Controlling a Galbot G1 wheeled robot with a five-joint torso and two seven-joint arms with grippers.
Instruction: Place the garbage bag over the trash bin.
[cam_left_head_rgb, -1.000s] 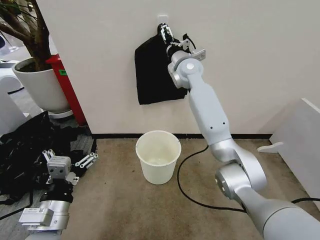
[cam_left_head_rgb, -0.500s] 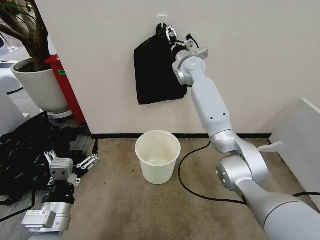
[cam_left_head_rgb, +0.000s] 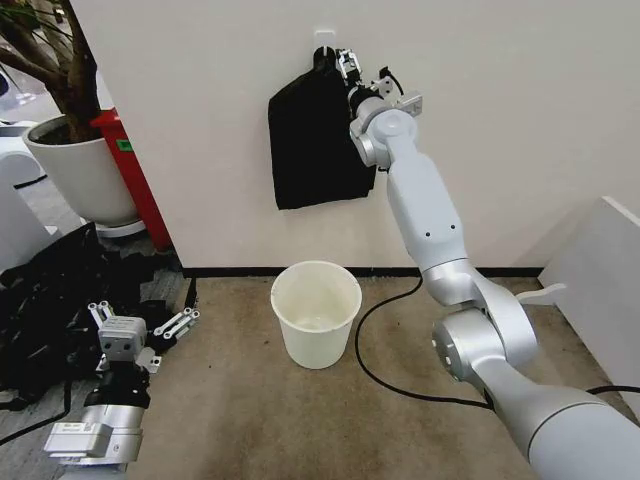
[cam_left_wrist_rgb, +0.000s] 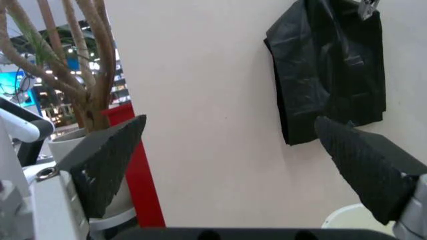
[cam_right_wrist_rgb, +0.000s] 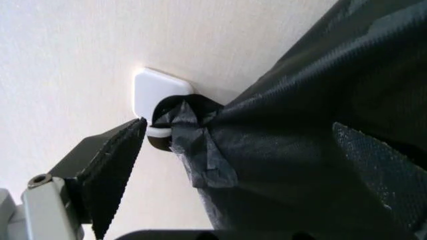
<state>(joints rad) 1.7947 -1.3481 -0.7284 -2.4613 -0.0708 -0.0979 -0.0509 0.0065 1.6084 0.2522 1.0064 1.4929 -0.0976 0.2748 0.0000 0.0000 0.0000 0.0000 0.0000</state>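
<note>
The cream-white trash bin (cam_left_head_rgb: 316, 312) stands upright on the carpet by the wall, and its rim (cam_left_wrist_rgb: 350, 220) shows in the left wrist view. Above it a flat black bundle (cam_left_head_rgb: 310, 140) (cam_left_wrist_rgb: 327, 65) with a pointed top hangs from a white wall hook (cam_left_head_rgb: 323, 38) (cam_right_wrist_rgb: 157, 90). The garbage bag is this bundle. My right gripper (cam_left_head_rgb: 345, 65) (cam_right_wrist_rgb: 238, 125) is raised to the bundle's (cam_right_wrist_rgb: 320, 75) top just below the hook, open, one finger on each side of the gathered plastic. My left gripper (cam_left_head_rgb: 135, 318) (cam_left_wrist_rgb: 230, 119) waits low at the left, open and holding nothing.
A large white plant pot (cam_left_head_rgb: 80, 170) with a tree and a red object (cam_left_head_rgb: 135, 175) stand at the left wall. A big black plastic heap (cam_left_head_rgb: 45, 300) lies on the floor beside my left arm. A black cable (cam_left_head_rgb: 375, 360) curls right of the bin. A white panel (cam_left_head_rgb: 600, 270) stands at the right.
My right gripper has shifted slightly to the right along the bundle's top near the hook. My left arm has stayed at the same height. The bin and the bundle have stayed put.
</note>
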